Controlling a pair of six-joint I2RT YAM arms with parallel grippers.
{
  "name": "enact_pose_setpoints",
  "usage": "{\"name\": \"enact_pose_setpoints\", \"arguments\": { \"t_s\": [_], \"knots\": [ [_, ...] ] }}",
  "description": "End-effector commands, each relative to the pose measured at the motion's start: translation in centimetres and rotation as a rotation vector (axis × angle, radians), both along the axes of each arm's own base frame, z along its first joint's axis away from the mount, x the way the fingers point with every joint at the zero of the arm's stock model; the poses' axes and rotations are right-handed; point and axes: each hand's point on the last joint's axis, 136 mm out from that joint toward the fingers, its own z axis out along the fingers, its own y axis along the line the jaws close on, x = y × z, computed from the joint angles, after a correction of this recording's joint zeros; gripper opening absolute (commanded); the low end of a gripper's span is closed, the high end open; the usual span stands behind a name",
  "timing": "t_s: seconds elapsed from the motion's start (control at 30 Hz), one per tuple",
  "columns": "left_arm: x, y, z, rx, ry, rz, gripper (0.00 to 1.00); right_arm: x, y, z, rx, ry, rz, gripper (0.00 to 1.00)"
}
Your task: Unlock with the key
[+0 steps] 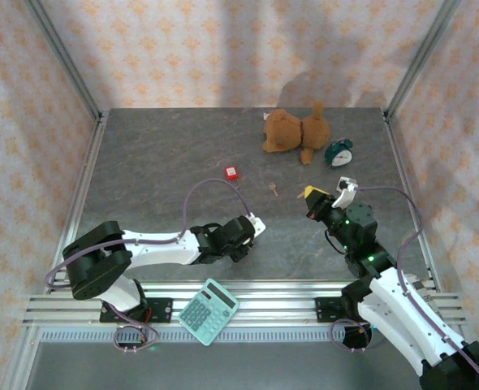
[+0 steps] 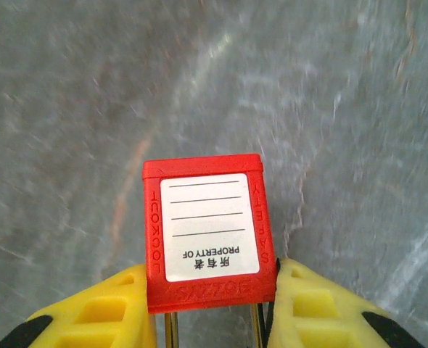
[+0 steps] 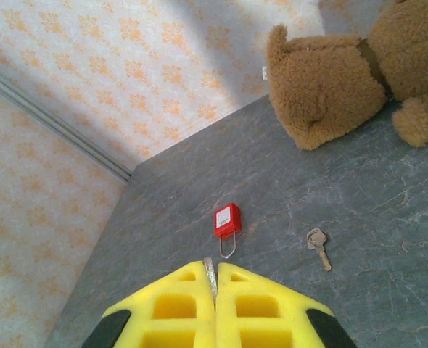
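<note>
In the left wrist view a red padlock with a white label sits between the yellow fingers of my left gripper, which is shut on its lower body; the shackle runs back toward the camera. From above, the left gripper hovers low over the table's middle. Another red padlock lies flat on the table, with a loose key to its right. My right gripper is shut on a thin metal key, seen edge-on and poking out between the pads.
A brown teddy bear lies at the back right, with a green alarm clock beside it. A teal calculator rests on the rail at the near edge. Patterned walls enclose the table.
</note>
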Motion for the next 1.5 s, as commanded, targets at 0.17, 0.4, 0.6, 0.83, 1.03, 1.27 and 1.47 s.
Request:
{"name": "enact_pose_setpoints", "arguments": {
  "t_s": [0.17, 0.4, 0.6, 0.83, 1.03, 1.27, 1.47],
  "knots": [
    [-0.8, 0.4, -1.9, 0.084, 0.239, 0.007, 0.29, 0.2, 0.1, 0.7, 0.022, -0.029, 0.008, 0.03],
    [-1.7, 1.9, -4.6, 0.206, 0.439, 0.028, 0.35, 0.1, 0.1, 0.8, 0.018, -0.035, 0.008, 0.03],
    [-0.6, 1.9, -4.4, 0.244, 0.466, 0.064, 0.47, -0.1, -0.1, 1.0, 0.015, -0.044, 0.004, 0.03],
    [1.3, 0.6, -1.4, 0.227, 0.427, 0.094, 0.71, -0.2, -0.3, 0.9, 0.013, -0.046, -0.002, 0.03],
    [2.0, 0.6, -2.0, 0.292, 0.441, 0.124, 0.64, -0.4, -0.3, 0.9, 0.015, -0.051, 0.001, 0.03],
    [1.2, 0.4, -3.1, 0.307, 0.507, 0.124, 0.62, -0.5, -0.4, 0.9, 0.013, -0.053, -0.003, 0.03],
    [2.6, -0.2, -2.9, 0.299, 0.469, 0.152, 0.59, -0.5, -0.5, 0.9, 0.016, -0.055, -0.006, 0.03]
  ]
}}
